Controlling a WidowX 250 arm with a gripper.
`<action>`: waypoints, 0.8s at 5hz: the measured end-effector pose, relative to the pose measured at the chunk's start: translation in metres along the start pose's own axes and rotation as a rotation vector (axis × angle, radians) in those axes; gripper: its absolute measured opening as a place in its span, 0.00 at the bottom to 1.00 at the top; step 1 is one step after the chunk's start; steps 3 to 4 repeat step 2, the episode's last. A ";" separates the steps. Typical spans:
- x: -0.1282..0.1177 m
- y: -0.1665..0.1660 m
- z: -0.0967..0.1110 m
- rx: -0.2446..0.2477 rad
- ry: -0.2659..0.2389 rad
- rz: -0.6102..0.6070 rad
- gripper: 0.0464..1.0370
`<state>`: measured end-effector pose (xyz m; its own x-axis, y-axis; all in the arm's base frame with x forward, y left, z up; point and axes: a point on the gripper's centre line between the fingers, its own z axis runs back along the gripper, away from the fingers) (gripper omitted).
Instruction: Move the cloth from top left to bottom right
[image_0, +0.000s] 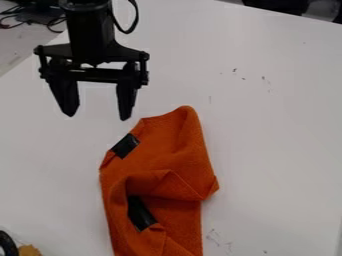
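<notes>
The orange cloth (170, 157) lies crumpled and folded on the white table, from the middle of the view down to its bottom edge, a little left of centre. Two black patches show on it, one near its upper left edge and one lower down in a fold. My gripper (97, 117) hangs at the upper left, above and to the left of the cloth's top end. Its two fingers stand wide apart with nothing between them, and it is not touching the cloth.
The white table (280, 135) spreads around the cloth, with small dark marks on its surface. A black round object (8, 244) and a small yellowish-brown piece (29, 250) sit at the bottom left corner. Black cables (30, 20) lie beyond the table at the top left.
</notes>
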<state>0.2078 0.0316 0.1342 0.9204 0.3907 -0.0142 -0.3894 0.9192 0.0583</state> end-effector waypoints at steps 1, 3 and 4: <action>-0.001 0.006 0.007 -0.009 -0.021 -0.005 0.96; 0.003 0.007 0.022 -0.020 -0.072 0.008 0.96; 0.003 0.007 0.022 -0.020 -0.072 0.008 0.96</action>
